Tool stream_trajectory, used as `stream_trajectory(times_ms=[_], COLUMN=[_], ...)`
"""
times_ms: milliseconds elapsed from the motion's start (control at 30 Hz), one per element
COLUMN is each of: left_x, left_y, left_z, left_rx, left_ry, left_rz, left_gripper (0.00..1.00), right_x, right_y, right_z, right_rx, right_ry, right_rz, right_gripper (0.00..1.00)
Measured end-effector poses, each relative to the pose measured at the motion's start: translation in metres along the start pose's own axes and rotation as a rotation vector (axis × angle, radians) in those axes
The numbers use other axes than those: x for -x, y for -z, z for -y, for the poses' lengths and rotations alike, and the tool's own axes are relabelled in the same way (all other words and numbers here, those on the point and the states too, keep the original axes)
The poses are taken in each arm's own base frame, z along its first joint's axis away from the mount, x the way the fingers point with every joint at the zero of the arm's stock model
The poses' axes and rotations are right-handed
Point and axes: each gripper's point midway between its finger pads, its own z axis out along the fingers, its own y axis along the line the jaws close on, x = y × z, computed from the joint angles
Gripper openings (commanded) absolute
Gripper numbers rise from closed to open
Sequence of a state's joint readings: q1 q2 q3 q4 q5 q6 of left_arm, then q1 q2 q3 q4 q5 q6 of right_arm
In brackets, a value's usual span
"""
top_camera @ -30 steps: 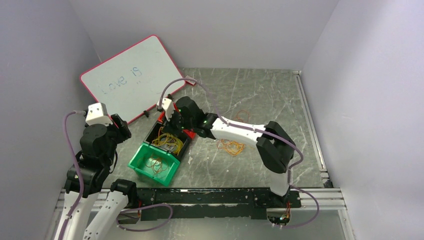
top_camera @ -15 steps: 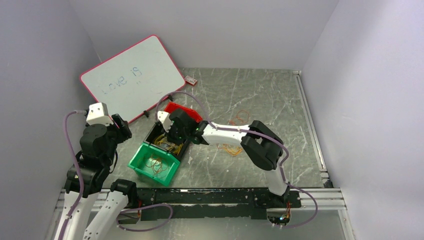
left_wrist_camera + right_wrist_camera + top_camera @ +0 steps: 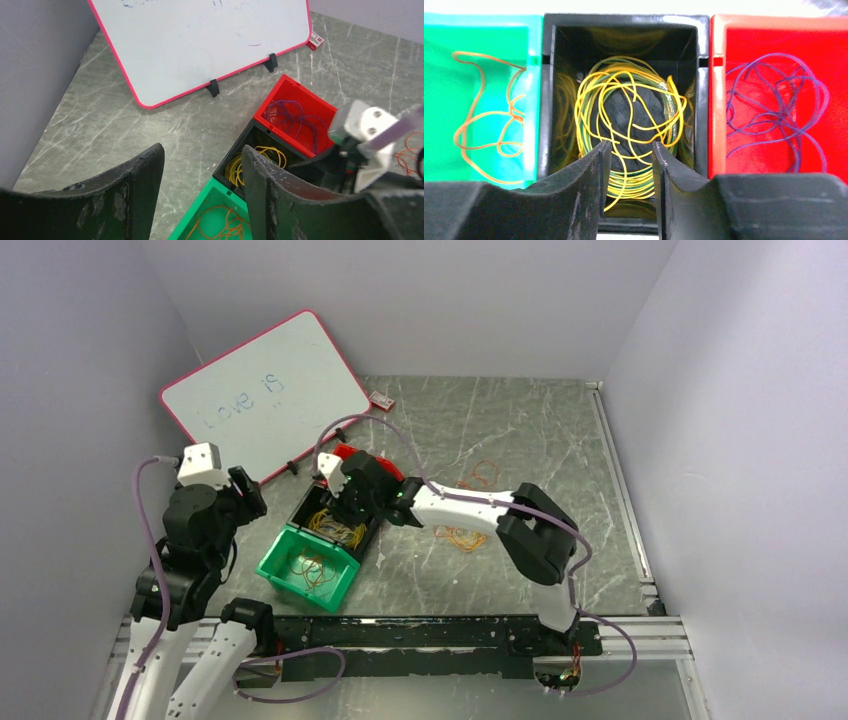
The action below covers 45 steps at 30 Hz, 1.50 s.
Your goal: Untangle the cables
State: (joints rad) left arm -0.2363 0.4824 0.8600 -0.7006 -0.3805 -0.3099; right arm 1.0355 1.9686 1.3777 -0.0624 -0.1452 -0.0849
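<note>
Three small bins stand in a row. The green bin (image 3: pixel 439 100) holds orange cable loops (image 3: pixel 484 120), the black bin (image 3: pixel 624 25) yellow cable loops (image 3: pixel 629 105), and the red bin (image 3: pixel 769 40) purple loops (image 3: pixel 774 105). My right gripper (image 3: pixel 630 150) is open and hovers over the black bin (image 3: pixel 335 525), with yellow loops showing below the gap and nothing held. More orange loops (image 3: pixel 462 536) lie loose on the table right of the bins. My left gripper (image 3: pixel 202 155) (image 3: pixel 250 498) is open and empty, raised left of the bins.
A pink-framed whiteboard (image 3: pixel 265 395) leans at the back left. A small red-and-white item (image 3: pixel 381 399) lies by its right corner. Another orange loop (image 3: pixel 484 473) lies farther back. Grey walls close in the left, back and right sides.
My right gripper dipped over the black bin, then drew back slightly. The red bin is now partly uncovered. The left arm shifted only slightly.
</note>
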Motion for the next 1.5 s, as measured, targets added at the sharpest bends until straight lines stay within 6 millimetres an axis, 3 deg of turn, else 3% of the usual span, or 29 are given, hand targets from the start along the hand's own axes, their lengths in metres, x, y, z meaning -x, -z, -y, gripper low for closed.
stream_trajectory(times_ms=[233,433,600,767,933,1067,1167,1267,1500], left_x=[-0.007,-0.009,-0.011,-0.026,-0.061,-0.092,-0.110,-0.118,-0.111], left_y=[-0.005,-0.006,-0.014,-0.026,-0.028,-0.013,-0.005,-0.003,-0.005], left_z=[0.008,0.020,0.044,0.074,0.108,0.157,0.180,0.190,0.193], left_rx=[-0.035,-0.096,-0.200,-0.326,-0.427,-0.547,-0.587,-0.592,-0.575], left_ry=[-0.023,-0.049,-0.048,0.006,0.023,-0.041,-0.078,-0.087,-0.058], left_rz=[-0.040,-0.067,-0.100,-0.156,-0.253,-0.334,-0.373,-0.385,-0.347], left_gripper=[0.67,0.68,0.64,0.64,0.64,0.63,0.63,0.63,0.63], right_x=[0.037,0.029,0.005,-0.032,-0.101,-0.143,-0.159,-0.171,-0.195], right_y=[0.044,0.083,0.126,0.189,0.243,0.252,0.253,0.250,0.229], right_z=[-0.002,0.007,0.032,0.081,0.127,0.130,0.132,0.134,0.128], right_rx=[-0.022,-0.117,-0.289,-0.526,-0.724,-0.760,-0.753,-0.726,-0.625], right_ry=[-0.011,-0.077,-0.206,-0.425,-0.634,-0.708,-0.747,-0.776,-0.809], right_rz=[0.095,0.111,0.094,0.094,0.049,-0.055,-0.107,-0.152,-0.253], right_gripper=[0.50,0.52,0.52,0.51,0.49,0.45,0.42,0.38,0.32])
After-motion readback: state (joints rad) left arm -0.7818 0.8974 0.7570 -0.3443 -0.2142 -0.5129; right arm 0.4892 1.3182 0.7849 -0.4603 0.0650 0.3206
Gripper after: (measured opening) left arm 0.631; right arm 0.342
